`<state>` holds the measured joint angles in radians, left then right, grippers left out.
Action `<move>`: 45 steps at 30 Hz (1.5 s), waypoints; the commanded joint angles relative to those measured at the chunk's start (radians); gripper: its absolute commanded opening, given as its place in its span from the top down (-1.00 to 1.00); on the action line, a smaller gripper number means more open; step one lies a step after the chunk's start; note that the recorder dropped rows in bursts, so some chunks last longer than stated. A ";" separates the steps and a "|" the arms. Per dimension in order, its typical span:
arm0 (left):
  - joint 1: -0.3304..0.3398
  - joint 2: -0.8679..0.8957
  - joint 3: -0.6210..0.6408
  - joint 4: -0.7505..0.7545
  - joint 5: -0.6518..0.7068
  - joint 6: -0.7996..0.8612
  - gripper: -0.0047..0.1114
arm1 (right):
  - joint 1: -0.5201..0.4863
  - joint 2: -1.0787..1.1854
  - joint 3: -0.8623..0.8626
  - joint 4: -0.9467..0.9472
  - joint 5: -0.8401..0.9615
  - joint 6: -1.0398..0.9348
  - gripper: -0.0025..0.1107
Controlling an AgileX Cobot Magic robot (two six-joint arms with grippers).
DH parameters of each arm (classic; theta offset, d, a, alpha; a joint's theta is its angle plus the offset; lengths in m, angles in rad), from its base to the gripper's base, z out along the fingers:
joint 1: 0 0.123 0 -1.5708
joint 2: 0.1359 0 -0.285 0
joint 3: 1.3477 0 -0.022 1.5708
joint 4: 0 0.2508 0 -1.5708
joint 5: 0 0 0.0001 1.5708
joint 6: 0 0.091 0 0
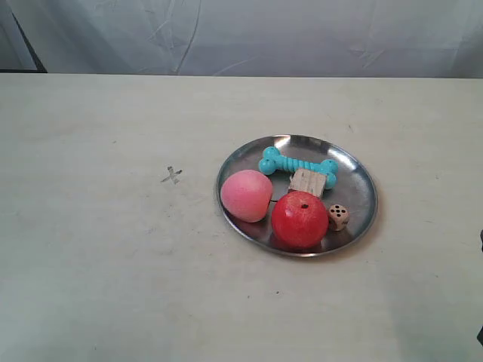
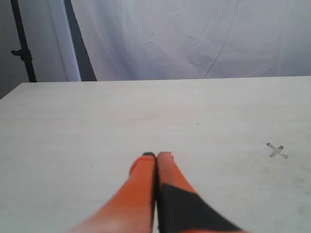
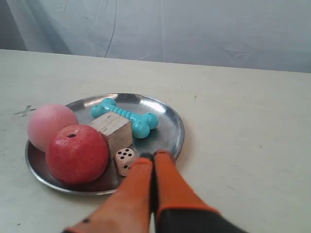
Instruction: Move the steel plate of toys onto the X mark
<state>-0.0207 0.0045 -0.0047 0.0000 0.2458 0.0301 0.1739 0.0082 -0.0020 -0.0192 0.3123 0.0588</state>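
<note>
A round, shiny silver steel plate [image 1: 358, 192] with a shallow raised rim rests on the pale, off-white worktop [image 1: 113, 286]. In the exterior view it lies at about 3 o'clock from the X mark [image 1: 172, 175], a small thin grey cross drawn on the worktop. The plate is near the mark but clear of it, with a strip of bare worktop between its rim and the cross. All the toys sit inside the plate. A turquoise ribbed bone [image 1: 299, 164] lies at the plate's 12 o'clock. A pink peach-like ball [image 1: 246, 195] is at 9 o'clock, against the rim. A red apple-like ball [image 1: 300, 219] is at 6 o'clock. A small wooden cube [image 1: 308, 182] is near the middle, between the bone and the red ball. A small beige die with dark dots [image 1: 339, 216] is at about 4 o'clock, just beside the red ball. The right pincer [image 3: 153, 155] has orange fingers pressed together with no gap and nothing between them. Its tips are high above the worktop; they do not touch the plate. The left pincer [image 2: 156, 155], also orange, is likewise closed tight on nothing, above bare worktop well apart from the X mark. A pale, creased cloth [image 1: 302, 38] hangs behind the worktop.
</note>
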 commanded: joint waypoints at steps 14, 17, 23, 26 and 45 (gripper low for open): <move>-0.001 -0.005 0.005 -0.218 -0.606 -0.012 0.92 | -0.003 -0.008 0.002 -0.004 -0.008 -0.003 0.96; -0.001 -0.005 0.005 -0.294 -0.634 -0.036 0.92 | -0.003 -0.008 0.002 -0.004 -0.008 -0.003 0.96; -0.001 -0.005 0.005 -0.548 -0.665 -0.237 0.92 | -0.003 -0.008 0.002 0.472 -0.388 0.049 0.96; -0.001 -0.005 0.005 -0.550 -0.665 -0.235 0.92 | -0.003 -0.008 0.002 0.642 -0.524 0.049 0.96; -0.001 1.087 -0.853 -0.074 0.041 -0.163 0.92 | -0.003 1.012 -0.805 1.764 -0.812 -1.752 0.97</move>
<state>-0.0207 0.8965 -0.7243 -0.1583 0.1411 -0.1922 0.1739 0.8192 -0.6774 1.6205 -0.3954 -1.4414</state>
